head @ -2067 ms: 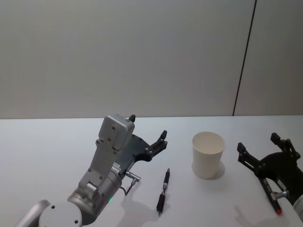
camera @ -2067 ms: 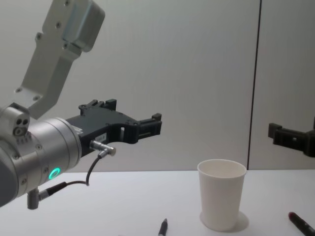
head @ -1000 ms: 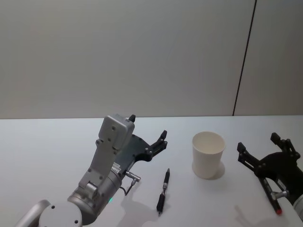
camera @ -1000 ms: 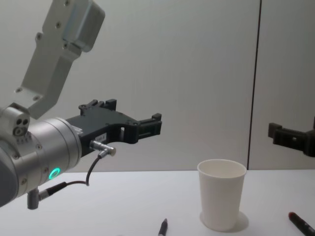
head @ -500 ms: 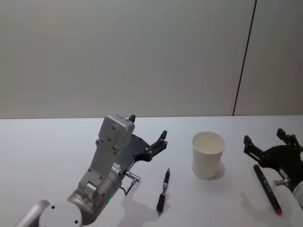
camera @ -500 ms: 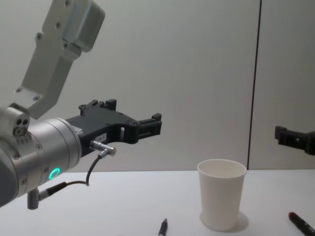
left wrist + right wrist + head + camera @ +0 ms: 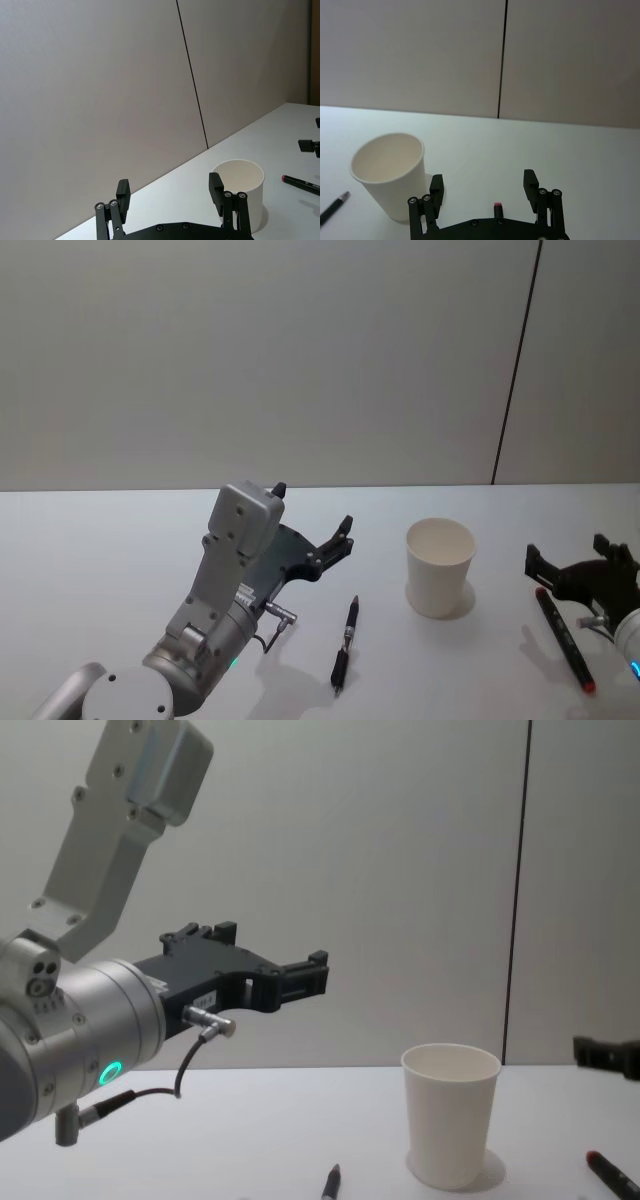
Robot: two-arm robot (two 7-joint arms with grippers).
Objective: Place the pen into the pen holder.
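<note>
Black right end effector [image 7: 567,552]: I read its jaws spread wide, empty, above the desk [image 7: 100,560] by a red-tipped marker [image 7: 562,638]. Left end effector [image 7: 313,506]: likewise wide, raised. Black pen [image 7: 345,643]: flat on the desk, left of the upright white pen holder [image 7: 439,566].

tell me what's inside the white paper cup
The pen holder has a bare inner wall with no pen sticking out. Its floor is hidden by the near wall. The black pen lies outside, to its left.
</note>
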